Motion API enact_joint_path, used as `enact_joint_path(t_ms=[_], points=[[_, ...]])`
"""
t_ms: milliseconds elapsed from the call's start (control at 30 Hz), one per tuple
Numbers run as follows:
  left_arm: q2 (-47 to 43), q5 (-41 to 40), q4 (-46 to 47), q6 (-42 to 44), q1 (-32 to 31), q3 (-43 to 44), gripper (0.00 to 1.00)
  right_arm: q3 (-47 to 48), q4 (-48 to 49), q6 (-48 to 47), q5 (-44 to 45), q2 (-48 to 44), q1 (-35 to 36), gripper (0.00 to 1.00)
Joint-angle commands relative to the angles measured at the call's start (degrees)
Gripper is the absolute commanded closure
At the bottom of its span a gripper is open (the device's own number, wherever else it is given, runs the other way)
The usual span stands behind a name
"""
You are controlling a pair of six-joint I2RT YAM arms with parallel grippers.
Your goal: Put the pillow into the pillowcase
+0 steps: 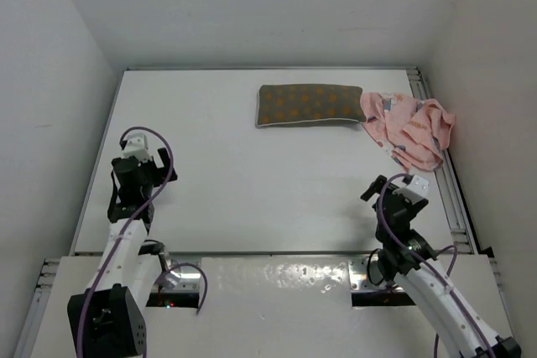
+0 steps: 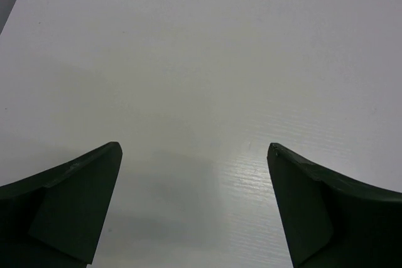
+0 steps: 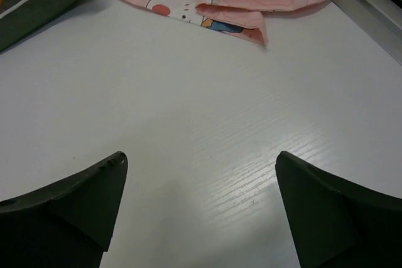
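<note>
Left gripper and right gripper spread wide, empty. Pillowcase bunched just ahead of right fingers, pillow ahead-left, touching it. Danger: pinching both crumpled layers together, sealing the opening shut.
</note>
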Motion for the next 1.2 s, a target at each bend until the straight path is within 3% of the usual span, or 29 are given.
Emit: enact_joint_path(t_ms=[0, 67, 133, 167, 200, 233, 267, 300, 367, 400, 500, 567, 700, 833, 933, 967, 1000, 1033, 1167], points=[[-0.33, 2.69, 1.02, 2.16, 0.99, 2.4, 0.0, -2.02, 5.07, -5.63, -5.6, 2.38, -0.17, 0.01], [-0.15, 4.26, 0.05, 5.68, 1.34, 3.81, 0.0, 1.66, 6.56, -7.22, -11.91, 7.55, -0.17, 0.07], [0.29, 13.81, -2.66, 17.69, 1.35, 5.92, 0.0, 7.27, 7.97, -11.78, -17.12, 12.64, -0.35, 0.4], [0.55, 21.25, -5.72, 22.44, 1.35, 6.79, 0.0, 10.51, 7.54, -14.67, -22.28, 19.2, -0.52, 0.75], [0.81, 25.24, -7.67, 27.44, 1.26, 7.93, 0.01, 14.03, 6.06, -15.14, -23.63, 23.0, -1.05, 1.0], [1.86, 28.85, -9.08, 33.93, 1.08, 8.12, 0.03, 23.11, 1.87, -16.18, -25.3, 26.87, -1.57, 1.0], [2.22, 32.19, -8.83, 34.96, 0.39, 8.29, 0.05, 28.16, -0.09, -19.24, -27.49, 35.09, -2.01, 1.0], [3.53, 32.92, -8.13, 34.7, -0.23, 8.82, 0.05, 37.96, -1.85, -20.75, -33.69, 39.26, -3.5, 0.84], [5.03, 33.36, -4.97, 31.11, -1.64, 9.61, 0.0, 48.02, -6.95, -23.65, -39.61, 47.87, -5.09, 0.02], [5.99, 33.28, -1.39, 28.23, -1.73, 9.7, 0.0, 57.47, -8.18, -23.93, -43.56, 56.44, -6.57, 0.01], [5.83, 30.21, 1.18, 24.17, -1.64, 9.44, 0.0, 73.05, -6.46, -21.74, -43.87, 72.88, -9.05, 0.01], [5.39, 27.58, 0.93, 23.54, -1.12, 8.83, 0.0, 80.38, -5.21, -18.94, -40.98, 81.1, -10.01, 0.01], [4.77, 25.46, -1.53, 22.05, 2.21, 8.47, 0.0, 105.51, -6.17, -15.5, -29.14, 107.02, -10.28, 0.01], [5.82, 26.16, -1.8, 20.47, 4.07, 9.43, 0.0, 120.74, -7.66, -15.66, -27.85, 124.62, -9.93, 0.03], [5.48, 27.21, -2.67, 21.25, 5.47, 11.01, 0.0, 124.19, -12.06, -16.89, -35.74, 128.51, -7.13, 0.36], [5.21, 26.95, -4.77, 21.52, 5.65, 11.37, 0.0, 119.58, -12.24, -17.94, -37.86, 127.12, -5.81, 0.72], [5.04, 26.6, -5.13, 21.61, 6.09, 11.72, 0.0, 115.7, -10.24, -19.34, -39.97, 124.93, -4.58, 0.93], [4.95, 25.9, -5.31, 21.61, 6.18, 11.72, 0.0, 111.83, -8.48, -22.4, -42.0, 118.73, -1.44, 1.0], [4.25, 26.86, 0.1, 21.61, 5.92, 9.45, 0.0, 89.8, 1.89, -23.68, -37.22, 100.25, 8.25, 1.0]])
